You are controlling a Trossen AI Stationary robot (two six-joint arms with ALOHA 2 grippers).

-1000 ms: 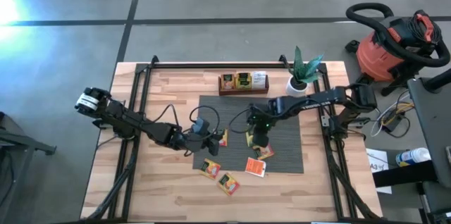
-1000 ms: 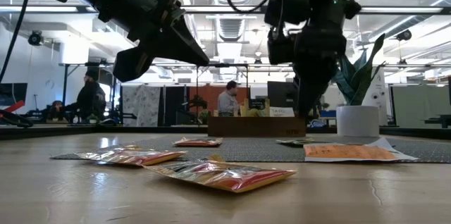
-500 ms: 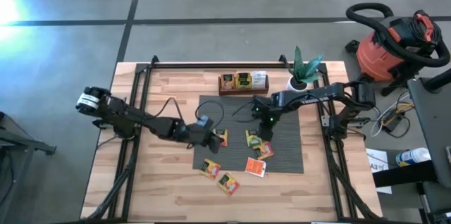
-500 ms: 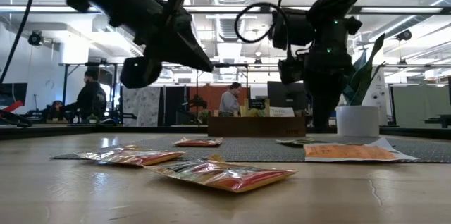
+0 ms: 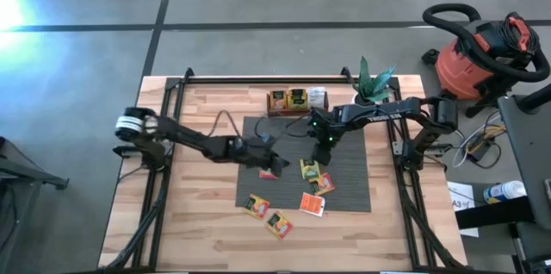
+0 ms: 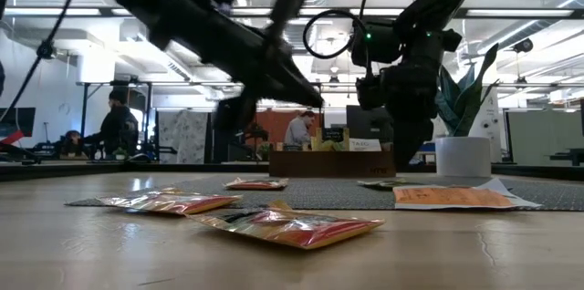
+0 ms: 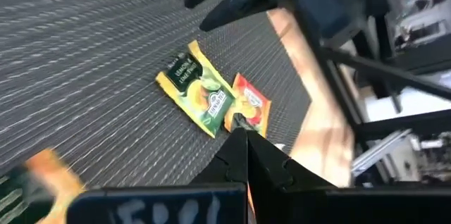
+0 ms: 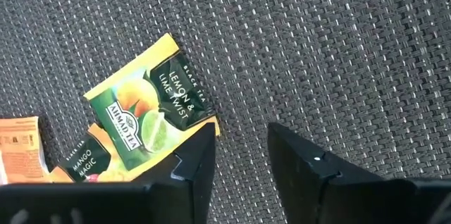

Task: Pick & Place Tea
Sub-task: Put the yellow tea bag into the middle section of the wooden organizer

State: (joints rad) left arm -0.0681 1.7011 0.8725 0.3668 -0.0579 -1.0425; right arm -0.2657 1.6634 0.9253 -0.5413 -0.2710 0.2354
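Note:
Several tea sachets lie flat: a green-yellow one [image 5: 310, 170] [image 8: 151, 104] and orange ones [image 5: 324, 183] [image 5: 312, 203] on the grey mat [image 5: 353, 189], and an orange one [image 5: 273, 169] at the mat's left part. Two more [image 5: 256, 206] [image 5: 278, 222] rest on the wood near the front. My left gripper [image 5: 277, 163] [image 7: 239, 127] is shut, empty, and hovers by the orange sachet at the mat's left. My right gripper [image 5: 325, 140] [image 8: 239, 146] is open above the mat, just on the far side of the green-yellow sachet.
The dark wooden tray [image 5: 297, 112] sits at the far side of the mat with a few sachets standing in it. A white plant pot [image 5: 363, 107] stands to its right, close to my right arm. Bare mat lies right of the sachets.
My left gripper has swung toward the table's right, onto the mat beside the orange sachet. My right gripper has drawn back from over the green-yellow sachet toward the far edge. The sachets have stayed where they were.

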